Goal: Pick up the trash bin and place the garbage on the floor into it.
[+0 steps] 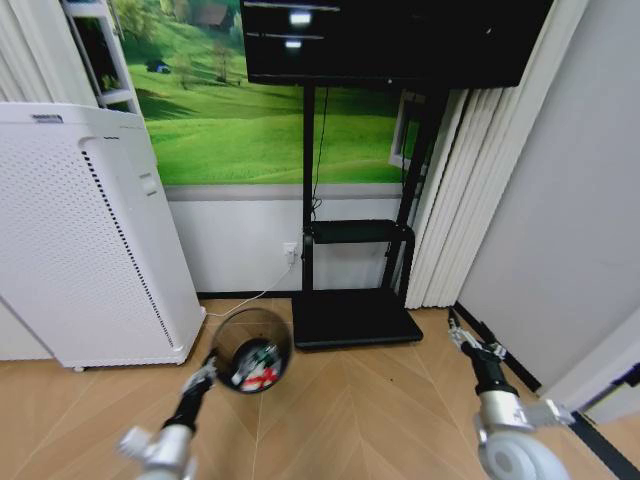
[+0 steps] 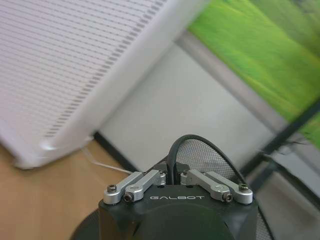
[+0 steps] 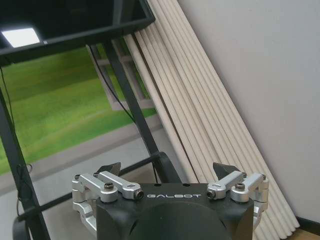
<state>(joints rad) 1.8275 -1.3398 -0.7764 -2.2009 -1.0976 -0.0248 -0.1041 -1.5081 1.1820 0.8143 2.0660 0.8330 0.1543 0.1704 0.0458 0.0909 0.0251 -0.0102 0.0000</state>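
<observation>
The trash bin, a small black wire-mesh basket, hangs tilted above the floor with its mouth toward me. My left gripper is shut on its near rim. In the left wrist view the gripper clamps that rim, with the bin's mesh just beyond. Garbage lies inside the bin: red-and-white pieces with a bit of green beside them. My right gripper hovers open and holding nothing at the right, above the floor. Its spread fingertips frame the right wrist view of the gripper.
A tall white perforated appliance stands close to the left of the bin. A black screen stand sits straight ahead against the wall, with a white cable beside it. White folded slats and a grey wall close off the right.
</observation>
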